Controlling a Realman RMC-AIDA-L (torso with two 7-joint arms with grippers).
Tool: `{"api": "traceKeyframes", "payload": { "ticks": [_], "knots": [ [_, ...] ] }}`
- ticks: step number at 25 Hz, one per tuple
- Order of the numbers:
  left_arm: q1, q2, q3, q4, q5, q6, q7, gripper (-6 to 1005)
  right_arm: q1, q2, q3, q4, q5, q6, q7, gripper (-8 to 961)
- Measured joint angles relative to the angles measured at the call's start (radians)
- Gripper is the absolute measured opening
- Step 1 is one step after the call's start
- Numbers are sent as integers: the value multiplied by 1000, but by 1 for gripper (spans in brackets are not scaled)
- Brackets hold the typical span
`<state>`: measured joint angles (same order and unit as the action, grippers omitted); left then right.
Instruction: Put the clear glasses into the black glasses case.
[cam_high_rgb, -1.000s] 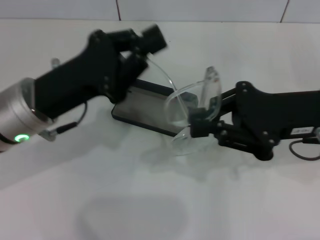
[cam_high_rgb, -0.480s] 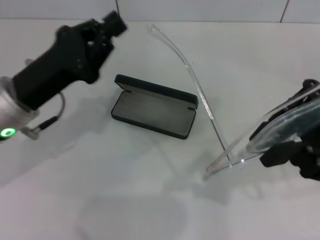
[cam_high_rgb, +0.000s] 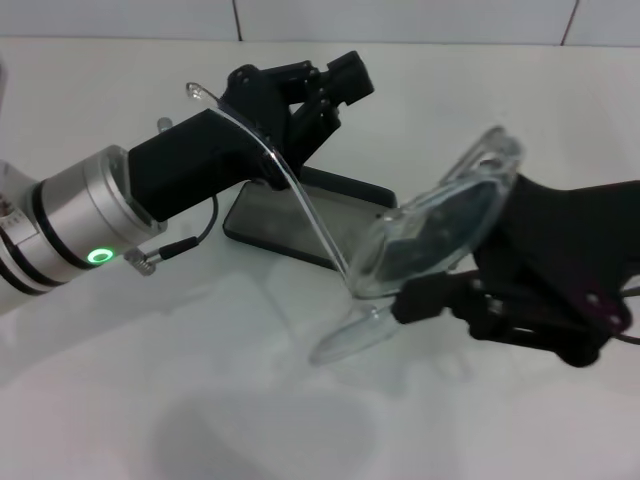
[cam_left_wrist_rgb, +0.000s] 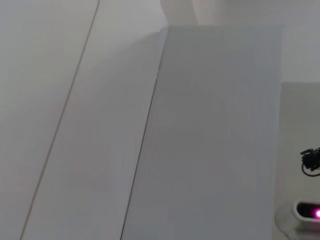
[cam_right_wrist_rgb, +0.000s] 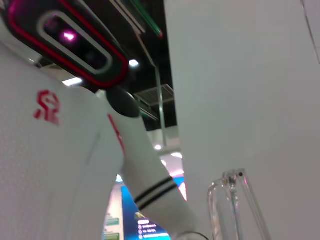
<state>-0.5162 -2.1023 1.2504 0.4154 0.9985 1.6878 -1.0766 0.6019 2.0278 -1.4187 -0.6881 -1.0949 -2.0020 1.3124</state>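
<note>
Black glasses case: open on white counter, grey lining bare, nothing inside.
Clear glasses: in the air at 3 o'clock of the case, lenses tilted, one arm reaching to 10 o'clock across the left hand.
Right hand: closed on the lower lens edge.
Left hand: above the case's far edge; fingers nearly closed.
Room: tiled wall behind.

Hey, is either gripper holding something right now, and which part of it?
The right gripper holds the clear glasses at the lower edge of the lens front, to the right of the open black glasses case. The left gripper is near one temple arm; it does not grip it.
</note>
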Motion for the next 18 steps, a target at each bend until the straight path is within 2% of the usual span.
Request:
{"api": "traceKeyframes", "payload": {
  "ticks": [18],
  "knots": [
    [3,3,29,5,-17,44,1,71,-2,-2,-12,16,-10,141,-1,112]
  ]
}}
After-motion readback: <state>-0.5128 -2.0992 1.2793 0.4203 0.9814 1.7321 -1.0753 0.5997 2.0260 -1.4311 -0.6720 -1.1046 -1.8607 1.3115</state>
